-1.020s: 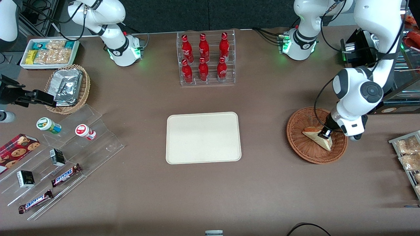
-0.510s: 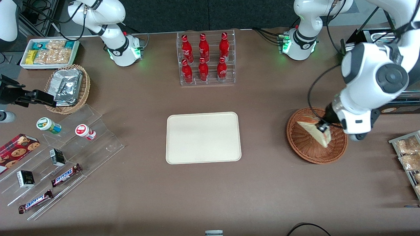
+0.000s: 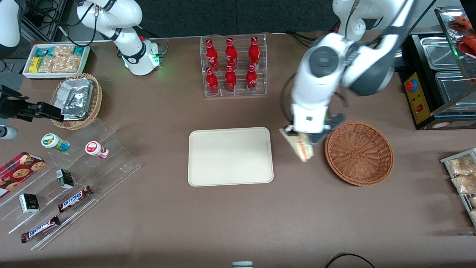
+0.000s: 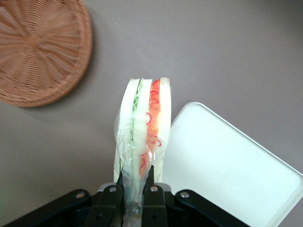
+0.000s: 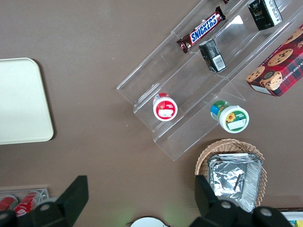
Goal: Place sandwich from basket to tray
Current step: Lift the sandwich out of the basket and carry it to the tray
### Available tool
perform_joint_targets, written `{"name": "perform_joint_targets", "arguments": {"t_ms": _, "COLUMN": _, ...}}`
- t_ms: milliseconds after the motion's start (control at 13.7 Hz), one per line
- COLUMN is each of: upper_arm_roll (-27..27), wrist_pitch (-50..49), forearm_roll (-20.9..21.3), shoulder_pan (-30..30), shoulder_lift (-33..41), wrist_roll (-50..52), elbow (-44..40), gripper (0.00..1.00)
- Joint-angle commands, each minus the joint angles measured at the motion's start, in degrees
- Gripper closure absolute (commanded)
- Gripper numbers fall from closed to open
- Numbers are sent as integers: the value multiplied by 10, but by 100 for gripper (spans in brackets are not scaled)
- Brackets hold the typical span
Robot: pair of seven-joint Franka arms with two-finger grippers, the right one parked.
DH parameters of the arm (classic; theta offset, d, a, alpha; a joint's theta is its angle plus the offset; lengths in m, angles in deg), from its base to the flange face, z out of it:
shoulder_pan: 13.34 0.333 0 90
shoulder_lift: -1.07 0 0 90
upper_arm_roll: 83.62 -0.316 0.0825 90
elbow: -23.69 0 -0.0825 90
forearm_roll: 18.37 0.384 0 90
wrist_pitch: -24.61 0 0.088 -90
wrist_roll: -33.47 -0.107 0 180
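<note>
My left gripper [image 3: 299, 138] [image 4: 134, 182] is shut on the sandwich [image 3: 302, 147] [image 4: 142, 127], a wedge of white bread with red-orange and green filling. It hangs in the air between the reddish-brown wicker basket [image 3: 359, 152] [image 4: 40, 47] and the cream tray [image 3: 230, 156] [image 4: 227, 165]. The basket has nothing in it. The tray has nothing on it. The sandwich's wrapped end is pinched between the two black fingers [image 4: 152, 182].
A clear rack of red bottles [image 3: 233, 66] stands farther from the front camera than the tray. Toward the parked arm's end lie a tan basket of foil packets [image 3: 77, 99], a stepped acrylic stand with snack bars [image 3: 70, 178] and a white box of snacks [image 3: 55, 60]. Packets on a tray [image 3: 463, 178] lie at the working arm's end.
The gripper lifted the sandwich out of the basket and carried it sideways toward the tray. The basket now holds nothing.
</note>
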Motion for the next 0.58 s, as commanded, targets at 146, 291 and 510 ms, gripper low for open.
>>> {"name": "perform_joint_targets", "arguments": {"t_ms": 146, "upper_arm_roll": -5, "wrist_pitch": -7, "forearm_roll": 105, "shoulder_pan": -106, "shoulder_lift": -153, "wrist_roll": 104, "elbow": -120, "gripper": 100}}
{"name": "perform_joint_targets", "arguments": {"t_ms": 291, "upper_arm_roll": -5, "wrist_pitch": -6, "forearm_roll": 157, "shoulder_pan": -135, "shoulder_lift": -204, "wrist_roll": 142, "elbow": -156, "gripper": 100}}
{"name": "perform_joint_targets", "arguments": {"t_ms": 510, "upper_arm_roll": -5, "wrist_pitch": 29, "forearm_roll": 175, "shoulder_pan": -148, "shoulder_lift": -227, "wrist_roll": 134, "elbow": -152, "gripper": 100}}
